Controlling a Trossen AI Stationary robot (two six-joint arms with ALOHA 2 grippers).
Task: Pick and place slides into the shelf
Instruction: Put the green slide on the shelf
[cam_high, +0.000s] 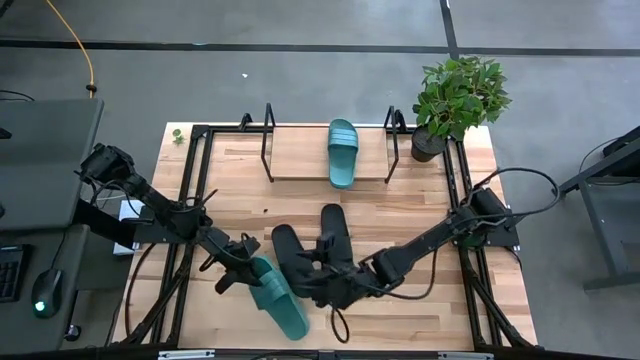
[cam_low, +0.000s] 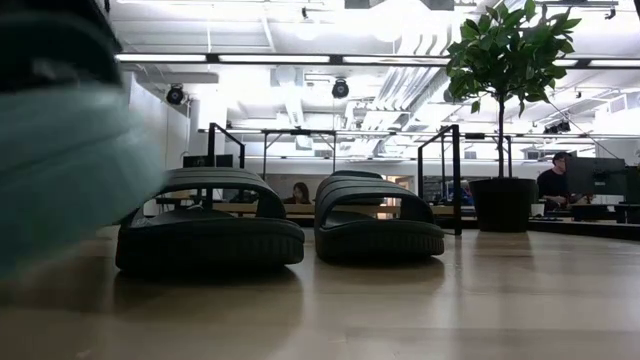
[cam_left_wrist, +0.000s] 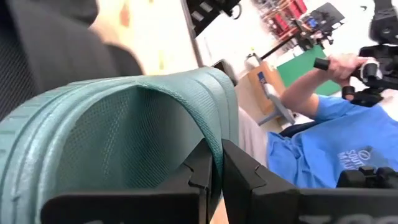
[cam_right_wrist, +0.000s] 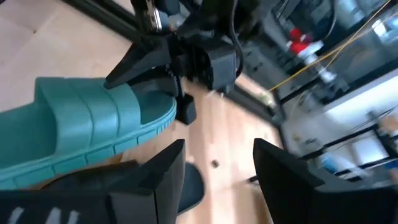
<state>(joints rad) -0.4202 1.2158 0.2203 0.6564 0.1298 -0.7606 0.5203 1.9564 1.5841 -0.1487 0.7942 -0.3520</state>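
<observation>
One teal slide (cam_high: 342, 150) lies flat on the shelf (cam_high: 300, 155) at the table's far side. A second teal slide (cam_high: 280, 298) is near the table's front, with my left gripper (cam_high: 243, 266) shut on its end nearest the left arm. It fills the low view's left as a teal blur (cam_low: 70, 170). Two black slides (cam_low: 210, 225) (cam_low: 380, 220) stand side by side on their soles at mid-table. My right gripper (cam_right_wrist: 217, 177) is open above them (cam_high: 335, 240), beside the teal slide (cam_right_wrist: 81, 118), touching nothing. My left gripper pinches a thin teal edge (cam_left_wrist: 216, 158) of the slide between its two fingers (cam_left_wrist: 199, 177), at the slide's end toward the table's left (cam_right_wrist: 165, 112). Whether that edge is sole rim or strap, I cannot tell. The fingers come slanting down from the left.
A potted plant (cam_high: 455, 100) stands at the table's far right corner, next to the shelf's right end frame (cam_high: 395, 140). The black tube frame (cam_high: 190, 200) runs around the tabletop. A person in a blue shirt (cam_left_wrist: 323, 137) is beyond the table. Bare wood lies near the front right.
</observation>
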